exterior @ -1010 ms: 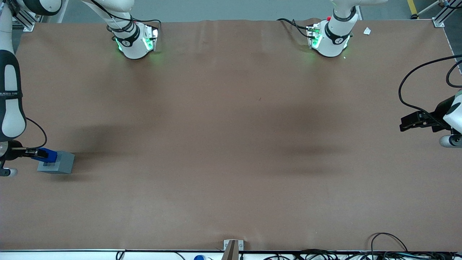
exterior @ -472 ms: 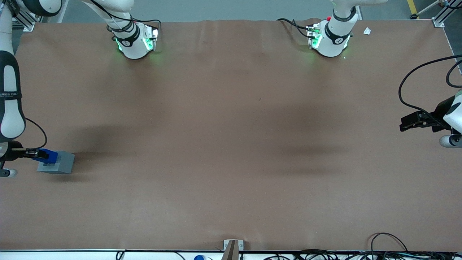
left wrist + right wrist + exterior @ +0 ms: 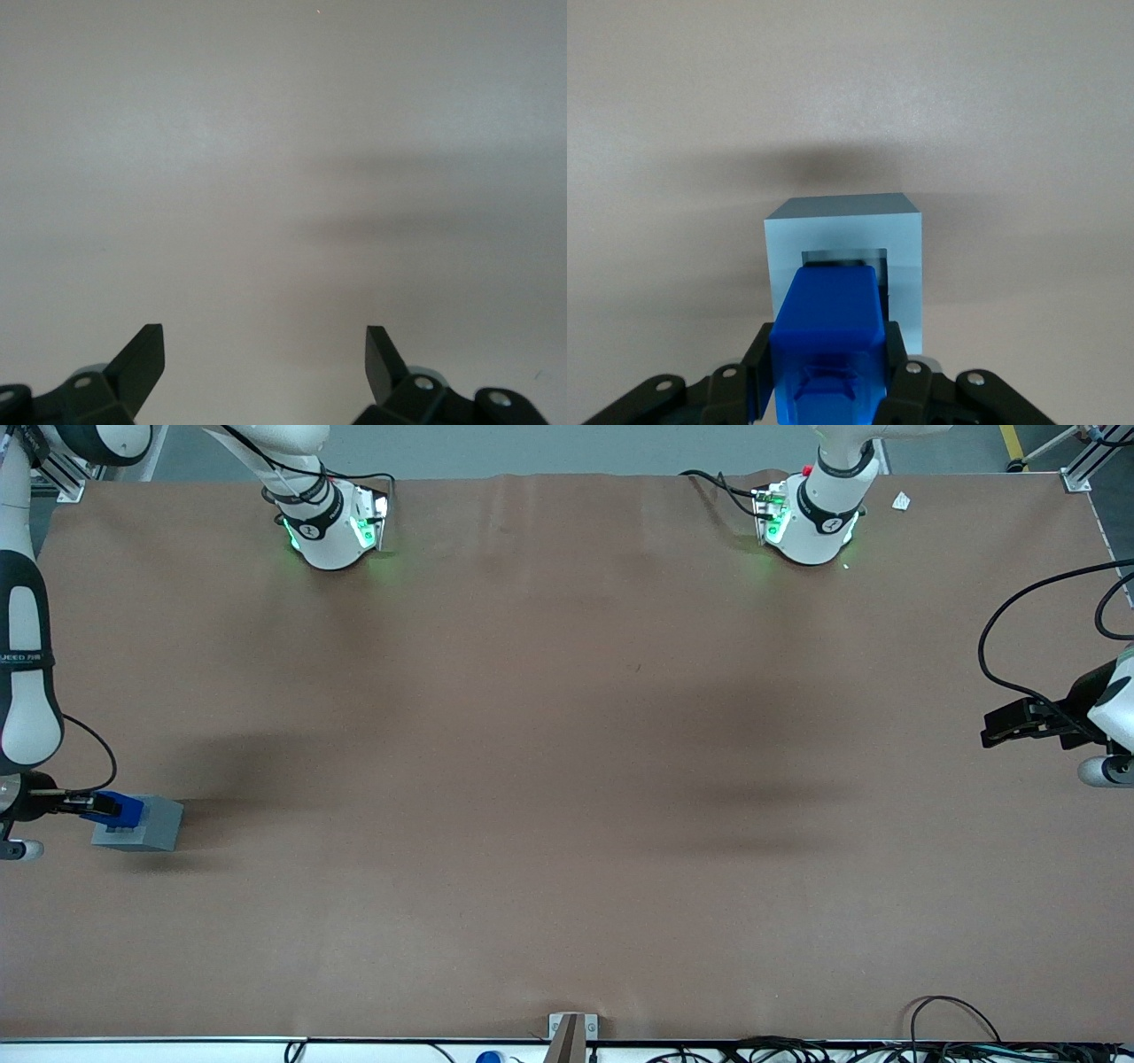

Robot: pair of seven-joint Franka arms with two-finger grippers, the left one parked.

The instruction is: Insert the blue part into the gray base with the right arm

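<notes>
Above gray base [image 3: 142, 825], tool [image 3: 104, 806] lower

Blue part [image 3: 829, 323]: glossy, smooth plastic. Gray base [image 3: 846, 232]: matt, smooth plastic. Gripper [image 3: 824, 390], clamped on the blue part above the base: matt black plastic. Counter [image 3: 567, 779]: matt brown covering, faintly creased.

Even overhead light is falling on the matte brown table cover [image 3: 567, 779], leaving soft, diffuse shadows. Green lamps are glowing at the white arm bases [image 3: 332, 531]. Both wrist views are looking pale and washed out.
</notes>
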